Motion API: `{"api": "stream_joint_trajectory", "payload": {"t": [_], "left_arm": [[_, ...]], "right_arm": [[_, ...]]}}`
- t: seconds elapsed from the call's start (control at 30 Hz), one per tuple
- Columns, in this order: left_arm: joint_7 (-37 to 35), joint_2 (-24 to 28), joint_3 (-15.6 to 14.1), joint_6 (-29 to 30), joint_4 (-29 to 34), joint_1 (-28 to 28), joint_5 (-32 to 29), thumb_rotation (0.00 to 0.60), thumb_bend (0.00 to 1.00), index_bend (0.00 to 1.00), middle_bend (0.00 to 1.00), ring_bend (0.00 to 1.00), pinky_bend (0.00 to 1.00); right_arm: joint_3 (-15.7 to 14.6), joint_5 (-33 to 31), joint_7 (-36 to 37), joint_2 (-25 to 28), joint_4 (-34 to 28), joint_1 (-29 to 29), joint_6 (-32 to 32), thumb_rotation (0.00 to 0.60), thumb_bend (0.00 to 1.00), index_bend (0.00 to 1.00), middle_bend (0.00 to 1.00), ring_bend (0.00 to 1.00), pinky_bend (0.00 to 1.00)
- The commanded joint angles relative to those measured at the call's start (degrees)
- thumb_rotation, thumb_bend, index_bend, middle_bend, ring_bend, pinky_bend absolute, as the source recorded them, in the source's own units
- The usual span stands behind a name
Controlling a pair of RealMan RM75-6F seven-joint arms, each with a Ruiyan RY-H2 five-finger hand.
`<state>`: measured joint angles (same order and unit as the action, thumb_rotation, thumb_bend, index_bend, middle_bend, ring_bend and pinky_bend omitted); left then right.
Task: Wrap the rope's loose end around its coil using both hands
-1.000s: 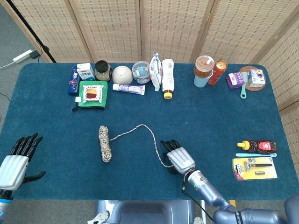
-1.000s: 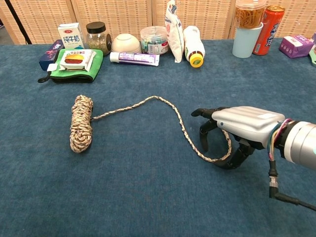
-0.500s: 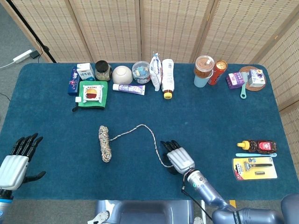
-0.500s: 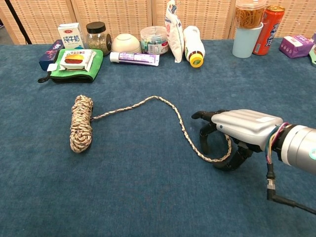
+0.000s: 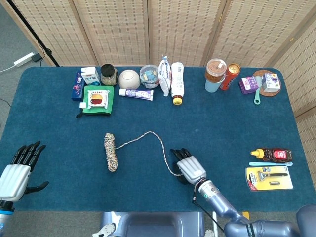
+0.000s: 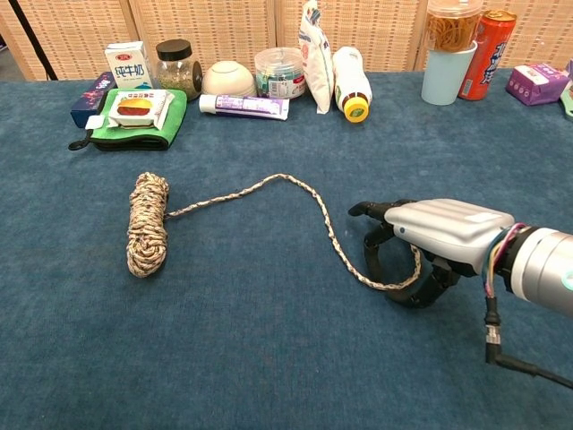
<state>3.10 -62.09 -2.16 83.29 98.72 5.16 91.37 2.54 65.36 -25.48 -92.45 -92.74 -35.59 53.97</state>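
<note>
Under the right hand (image 6: 430, 237) sits the rope's loose end (image 6: 394, 285); the fingers (image 6: 372, 255) arch down over it, tips near or on the bench (image 6: 269, 358), with the thumb curled in from the other side. Looks like a cage around the end, ready to pinch. Can't tell if the rope is actually gripped yet; it reads as lying on the cloth and looping under the palm.

From those fingers the loose end (image 5: 170, 170) runs away to the left in an arc, then down to the coil (image 6: 148, 224), which lies flat well apart from the right hand. Coil (image 5: 111, 152) is a tight long bundle, so the tail likely has to be carried back to it and wound across its middle.

Left hand (image 5: 17, 173) is at the near left edge of the bench, fingers (image 5: 29, 150) spread and straight, holding nothing, far from the coil. Judgement: it waits because its job is to pin or lift the coil once the right hand has the end.

Bottles, jars and packets line the far edge, well away from both sets of fingers.
</note>
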Motion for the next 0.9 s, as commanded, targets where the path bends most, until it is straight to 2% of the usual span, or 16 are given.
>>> {"api": "stream_joint_trajectory", "payload": {"t": [0.03, 0.27, 0.9], "left_arm": [[0.0, 0.0, 0.0, 0.0, 0.0, 0.0, -0.1, 0.6, 0.08, 0.0, 0.0, 0.0, 0.0], [-0.1, 0.1, 0.0, 0.0, 0.0, 0.0, -0.1, 0.6, 0.08, 0.0, 0.0, 0.0, 0.0], [0.4, -0.1, 0.0, -0.2, 0.0, 0.1, 0.0, 0.6, 0.08, 0.0, 0.0, 0.0, 0.0]], "right_arm": [[0.0, 0.1, 0.1, -0.1, 0.0, 0.0, 0.0, 0.6, 0.4, 0.49, 0.0, 0.0, 0.0], [0.0, 0.2, 0.3, 0.1, -0.1, 0.0, 0.3, 0.6, 0.41, 0.46, 0.0, 0.0, 0.0], [-0.2, 0.8, 0.9, 0.1, 0.5, 0.2, 1.1, 0.6, 0.43, 0.53, 0.0, 0.0, 0.0]]}}
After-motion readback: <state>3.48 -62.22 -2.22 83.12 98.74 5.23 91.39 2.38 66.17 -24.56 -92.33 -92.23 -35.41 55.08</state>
